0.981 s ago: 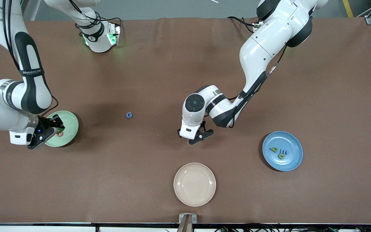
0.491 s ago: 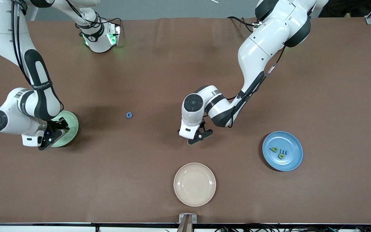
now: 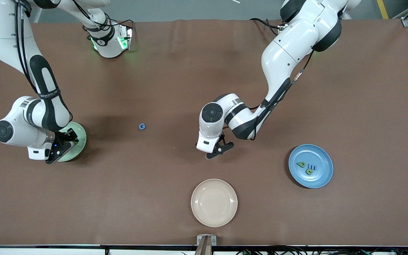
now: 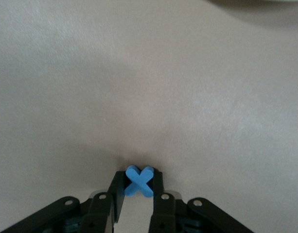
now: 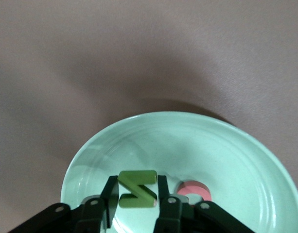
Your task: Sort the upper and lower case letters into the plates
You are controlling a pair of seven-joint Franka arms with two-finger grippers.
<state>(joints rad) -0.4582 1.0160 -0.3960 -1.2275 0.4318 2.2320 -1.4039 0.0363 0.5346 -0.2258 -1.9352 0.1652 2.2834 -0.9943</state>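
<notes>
We found the left gripper low over bare table, between the cream plate and the left arm's elbow. Its fingers were clamped on a blue X, which sat upright between the fingertips in the left wrist view.

The right gripper hung over the mint green plate at the right arm's end of the table. A green Z sat between its fingertips, each finger against one side of the letter. Whether the grip was firm or loosening, we could not tell. A pink letter lay in the plate just beside that gripper.

A small blue letter lay alone on the table, between the two grippers. The blue plate, toward the left arm's end, held three letters, well apart from either gripper.
</notes>
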